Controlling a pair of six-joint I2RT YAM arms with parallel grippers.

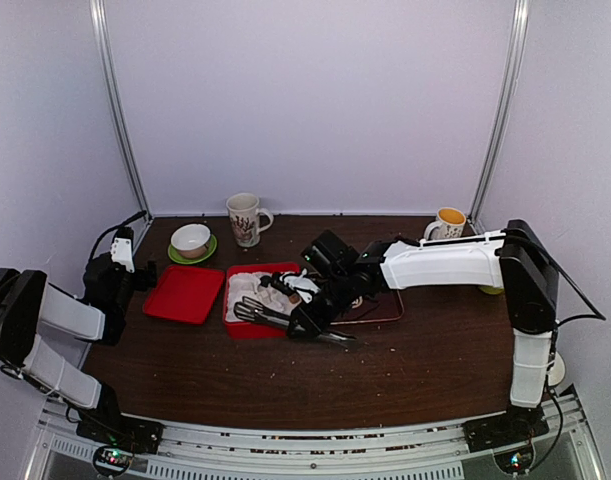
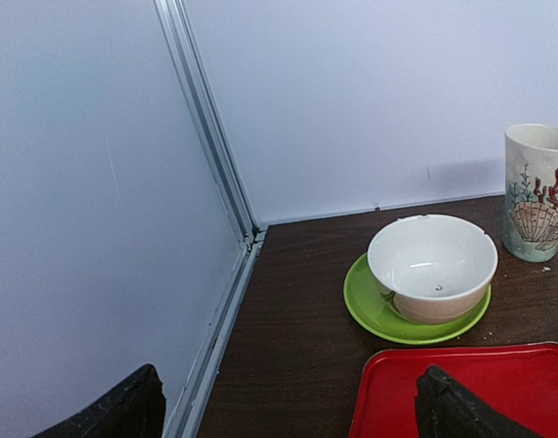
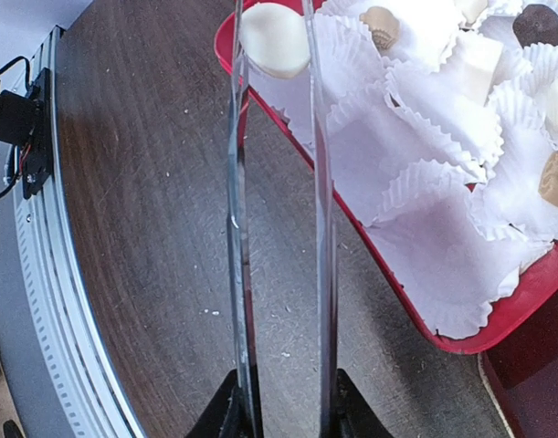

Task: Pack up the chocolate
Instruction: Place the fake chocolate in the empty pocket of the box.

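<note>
My right gripper (image 1: pixel 307 320) (image 3: pixel 288 415) is shut on a pair of metal tongs (image 3: pixel 279 228) (image 1: pixel 260 313). The tong tips pinch a cream-white chocolate (image 3: pixel 274 41) over the near corner of the red box (image 3: pixel 498 333) (image 1: pixel 235 325). The box is lined with white paper cups (image 3: pixel 415 192). Some cups hold chocolates: a cream cube (image 3: pixel 475 59), a brown lump (image 3: pixel 537 23) and tan pieces (image 3: pixel 381 26). Several nearer cups are empty. My left gripper (image 1: pixel 135 272) (image 2: pixel 288 415) is open and empty at the table's left side, by the red lid.
A flat red lid (image 1: pixel 185 292) (image 2: pixel 498 383) lies left of the box. A white bowl on a green saucer (image 1: pixel 191 240) (image 2: pixel 431 265) and a shell-print mug (image 1: pixel 245 218) (image 2: pixel 537 192) stand behind it. An orange-filled cup (image 1: pixel 448 222) is back right. A dark tray (image 1: pixel 380 308) lies under my right arm.
</note>
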